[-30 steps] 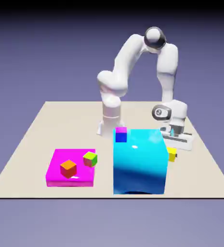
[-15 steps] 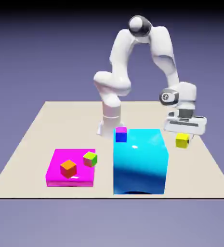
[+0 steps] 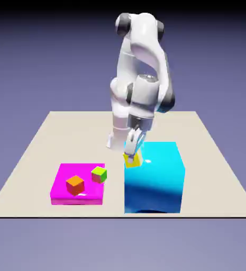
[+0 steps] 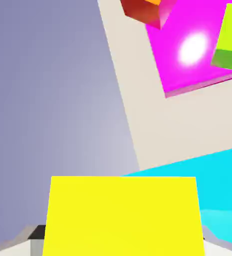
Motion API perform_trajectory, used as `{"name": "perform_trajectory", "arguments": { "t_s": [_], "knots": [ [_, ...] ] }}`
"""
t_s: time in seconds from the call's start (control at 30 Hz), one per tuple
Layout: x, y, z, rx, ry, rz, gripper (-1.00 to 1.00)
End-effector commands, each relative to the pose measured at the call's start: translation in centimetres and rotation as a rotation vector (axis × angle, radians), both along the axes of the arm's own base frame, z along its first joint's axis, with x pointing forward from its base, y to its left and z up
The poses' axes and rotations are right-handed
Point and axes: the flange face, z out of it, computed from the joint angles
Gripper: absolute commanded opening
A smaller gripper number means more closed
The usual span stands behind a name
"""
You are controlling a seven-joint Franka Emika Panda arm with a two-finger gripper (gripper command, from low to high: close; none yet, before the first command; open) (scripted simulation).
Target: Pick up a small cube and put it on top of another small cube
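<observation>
Shows a small yellow cube (image 4: 123, 215) with a flat, evenly bright, straight-edged face in the hand view, and tilted, with a paler side, in the exterior view. Lies between the fingertips of the two-finger gripper (image 3: 131, 156), closed on the cube from opposite sides, with the yellow face filling the space between the grey tips at the hand view's bottom edge. Appears in the exterior view against the cyan block (image 3: 154, 174), near its upper left corner, contact not determinable, and well apart from the lime-green cube (image 3: 99, 174) by the magenta slab (image 3: 64, 177).
</observation>
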Motion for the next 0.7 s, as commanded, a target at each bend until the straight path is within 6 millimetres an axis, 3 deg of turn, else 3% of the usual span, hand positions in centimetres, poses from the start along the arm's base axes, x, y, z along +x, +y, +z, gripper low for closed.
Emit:
{"name": "perform_trajectory", "arguments": {
  "t_s": [0.0, 0.03, 0.1, 0.5, 0.53, 0.67],
  "knots": [
    [-1.7, -1.5, -1.2, -0.034, 0.064, -0.057, -1.0],
    [-3.4, -2.8, -2.4, -0.068, 0.124, -0.107, -1.0],
    [-5.7, -2.4, -4.2, -0.119, 0.199, -0.109, -1.0],
    [-6.8, -4.2, -10.7, -0.119, 0.199, -0.109, -1.0],
    [-6.8, -4.2, -10.7, -0.119, 0.199, -0.109, 1.0],
    [-6.4, -3.6, -8.7, -0.122, 0.196, -0.108, 1.0]
  ]
}}
